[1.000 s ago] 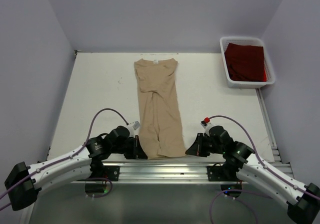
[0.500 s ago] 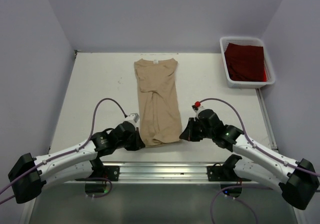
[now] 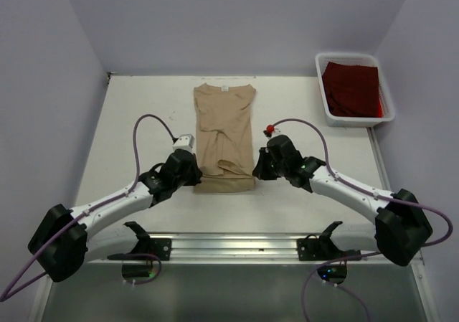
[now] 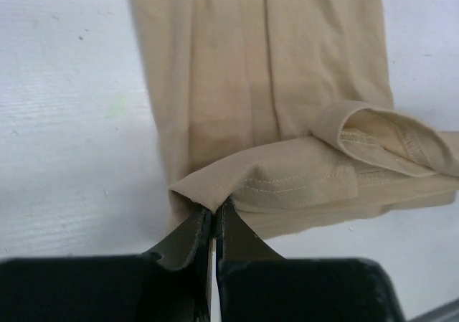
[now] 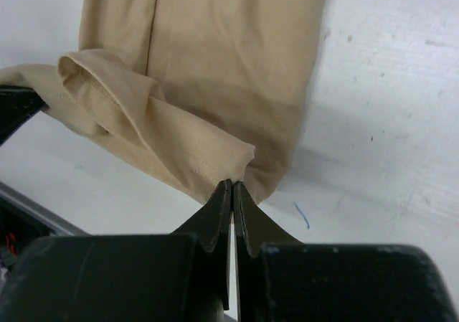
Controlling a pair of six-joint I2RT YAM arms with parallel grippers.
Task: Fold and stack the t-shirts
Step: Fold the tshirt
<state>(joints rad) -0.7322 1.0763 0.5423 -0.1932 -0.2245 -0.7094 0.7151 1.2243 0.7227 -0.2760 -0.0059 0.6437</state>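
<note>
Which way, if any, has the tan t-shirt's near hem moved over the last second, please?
Yes: the tan t-shirt's hem, pinched by the left gripper and right gripper, has moved away from the near rail.

surface: white table (image 3: 143, 121) | on it: 1 tan t-shirt (image 3: 224, 132), narrow, lengthwise along the middle, collar near the far edge, near hem turned back | 1 white bin (image 3: 321, 85) at far right corner, well apart

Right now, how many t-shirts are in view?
2. The tan shirt lies mid-table, its near hem pinched by the left claw and right claw. The red shirt sits in the bin, far right; more may be hidden beneath it.
</note>
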